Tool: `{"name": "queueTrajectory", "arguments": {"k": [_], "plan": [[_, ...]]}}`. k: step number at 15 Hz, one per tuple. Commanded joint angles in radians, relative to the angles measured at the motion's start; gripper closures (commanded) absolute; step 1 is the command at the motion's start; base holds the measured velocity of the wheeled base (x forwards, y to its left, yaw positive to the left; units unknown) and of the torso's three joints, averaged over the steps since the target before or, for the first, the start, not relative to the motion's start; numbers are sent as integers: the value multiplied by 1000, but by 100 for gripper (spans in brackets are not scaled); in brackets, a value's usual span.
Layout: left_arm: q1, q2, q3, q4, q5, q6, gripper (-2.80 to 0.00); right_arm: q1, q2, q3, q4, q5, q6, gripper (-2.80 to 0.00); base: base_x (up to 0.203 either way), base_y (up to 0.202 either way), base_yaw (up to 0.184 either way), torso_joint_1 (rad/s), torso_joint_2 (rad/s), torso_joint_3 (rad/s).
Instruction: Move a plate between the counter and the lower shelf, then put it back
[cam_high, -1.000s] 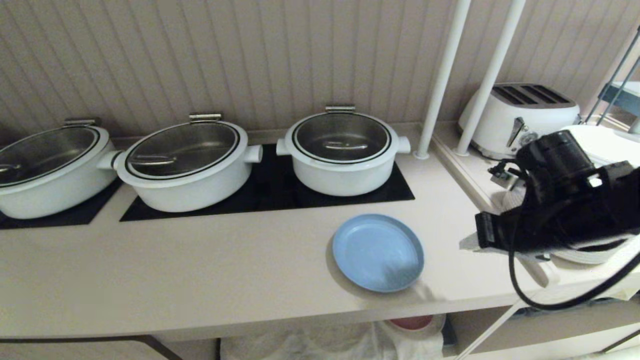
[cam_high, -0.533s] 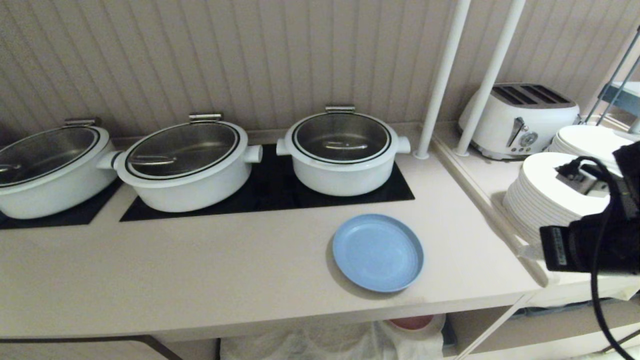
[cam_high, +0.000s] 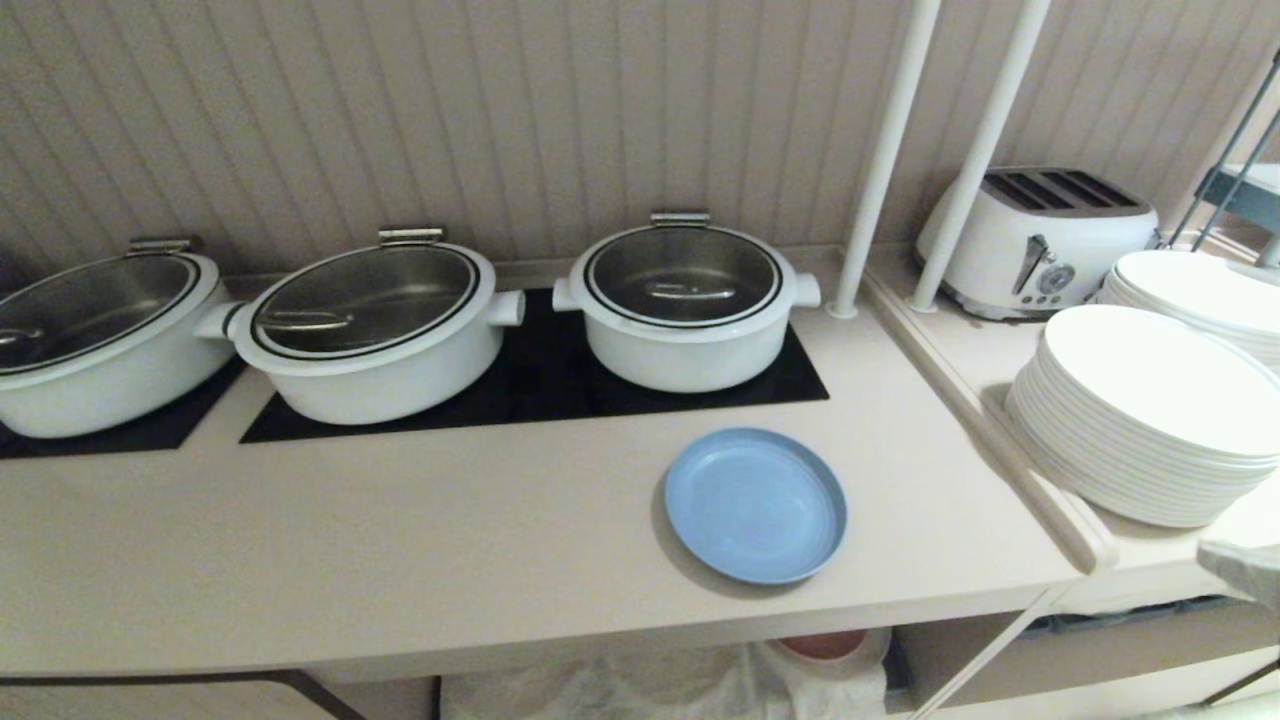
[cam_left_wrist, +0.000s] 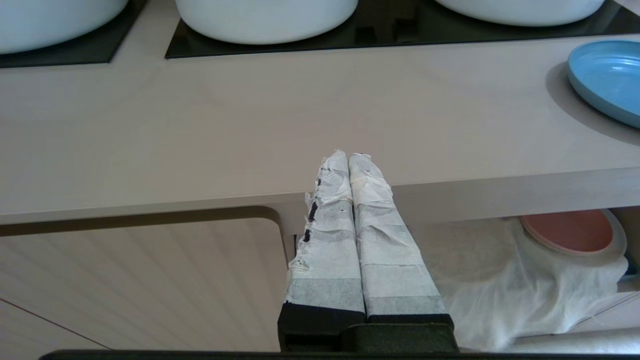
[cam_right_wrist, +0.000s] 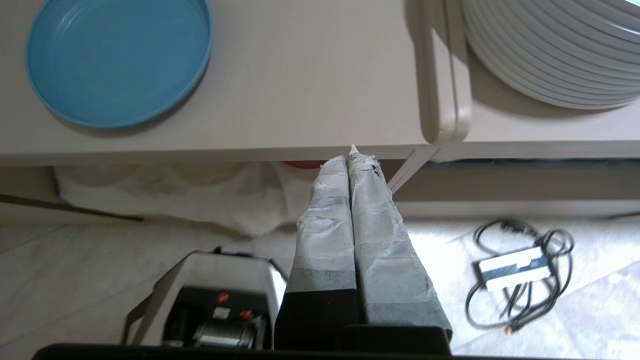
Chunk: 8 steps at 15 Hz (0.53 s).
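Nearest, both arms hang below the front edge of the table (cam_high: 420, 560). The left end effector (cam_left_wrist: 348, 159) has its taped fingers pressed together, holding nothing, and sits before the table's front edge, well left of the plate. The right end effector (cam_right_wrist: 352, 159) is likewise closed tight and empty, just under the table's front edge near its right end; a sliver of it may show at the right border of the head view, though I cannot be sure.

Under the table the lower shelf (cam_left_wrist: 505, 280) shows its wrinkled white cloth, with a pink plate (cam_left_wrist: 567, 231) on it at the right.

The plate (cam_high: 756, 505) lies flat on the table close to the front edge, right of centre, touching nothing. From the right end effector it lies up, farther in and to the left; from the left end effector it is well off to the right. The right arm is the nearer, so it looks the better placed for any next pick. Being round, the plate has no long axis, so the near rim is the likely place to grasp

Farther back stand three white pots (cam_high: 685, 300) on black hobs, and at far right stacked white plates (cam_high: 1140, 410) and a toaster (cam_high: 1040, 240)
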Motion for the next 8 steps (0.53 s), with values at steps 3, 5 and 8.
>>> {"name": "queueTrajectory", "arguments": {"k": [3, 5, 8], "plan": [[0, 0, 0, 0, 0, 0, 0, -14, -277, 237, -131, 0, -19, 0, 0, 0, 0, 0, 0, 0], [0, 0, 0, 0, 0, 0, 0, -16, -411, 343, -183, 0, -21, 0, 0, 0, 0, 0, 0, 0], [0, 0, 0, 0, 0, 1, 0, -23, -618, 442, -210, 2, -22, 0, 0, 0, 0, 0, 0, 0]]}}
